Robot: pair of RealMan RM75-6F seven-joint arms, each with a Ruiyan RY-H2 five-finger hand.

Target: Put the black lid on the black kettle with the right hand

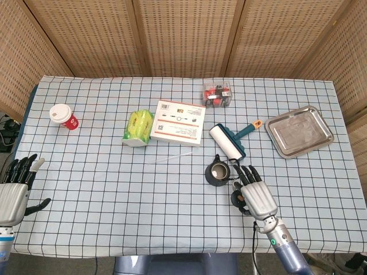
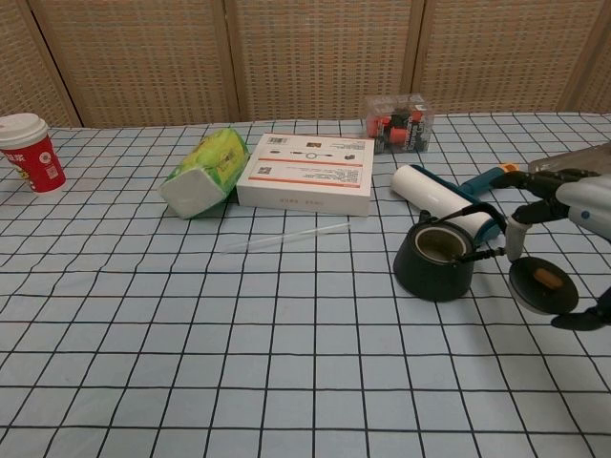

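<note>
The black kettle (image 1: 218,173) (image 2: 435,260) stands open-topped near the table's front right, its wire handle tipped toward the right. My right hand (image 1: 256,196) (image 2: 573,215) holds the black lid (image 2: 542,285) (image 1: 237,199), a round disc with a brown knob, lifted off the cloth just right of the kettle. The lid is tilted and sits beside the kettle's handle, not over the opening. My left hand (image 1: 14,192) hovers off the table's front left corner, fingers spread, holding nothing.
A lint roller (image 1: 228,141) lies right behind the kettle. A metal tray (image 1: 299,130) sits at the right. A white box (image 1: 179,122), green packet (image 1: 137,127), clear straw (image 1: 172,156), red cup (image 1: 63,116) and a box of small items (image 1: 217,93) lie further back.
</note>
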